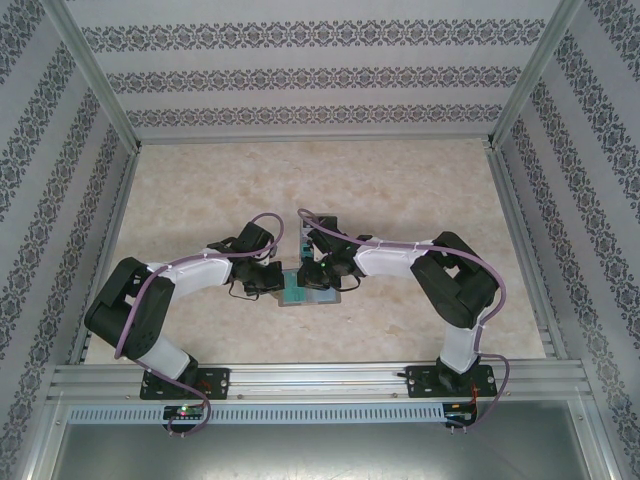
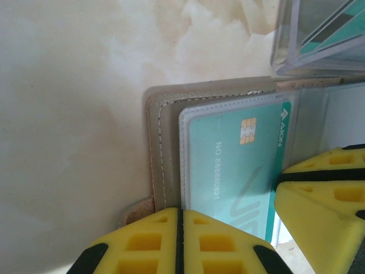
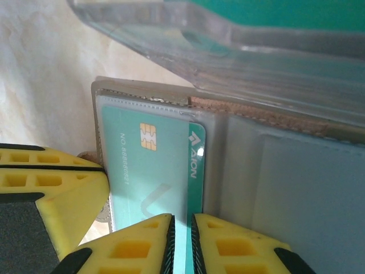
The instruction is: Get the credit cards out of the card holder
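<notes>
Both at the card holder (image 2: 157, 148): left gripper (image 2: 179, 242) fingers closed, right gripper's (image 3: 181, 245) barely parted.

Bright, even, diffuse light — shadows faint.
Wrist views: close yellow fingers (image 2: 137, 245) blur, glare streaks the clear plastic box (image 3: 228, 51).

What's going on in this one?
Both arms meet over the open card holder on the table. The left claw is shut at the holder's edge and seems to pin it down. The right claw is at the teal credit card, which lies in its clear pocket. Its fingers are a sliver apart, and whether it grips the card is unclear. A clear box with teal showing inside stands beside the holder.
</notes>
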